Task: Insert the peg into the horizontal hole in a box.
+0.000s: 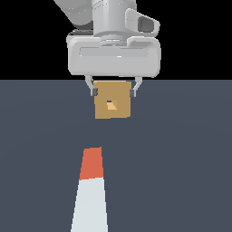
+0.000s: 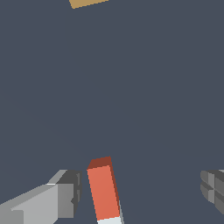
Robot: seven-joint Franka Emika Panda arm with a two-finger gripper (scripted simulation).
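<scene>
The peg [image 1: 90, 190] lies flat on the dark floor, white with its orange-red end pointing toward the box [image 1: 113, 102]. The box is a small tan cube farther back, with the square hole [image 1: 111, 105] in the centre of its face, turned toward the peg. My gripper [image 1: 113, 90] hangs open and empty above the floor; in the exterior view its fingertips overlap the box's top corners. In the wrist view the peg's orange end [image 2: 103, 192] lies below and between the spread fingers [image 2: 65, 192], nearer one of them. Only a sliver of the box [image 2: 87, 3] shows at the wrist picture's edge.
A plain dark grey floor [image 1: 181, 158] lies around the peg and the box. Nothing else stands on it in either view.
</scene>
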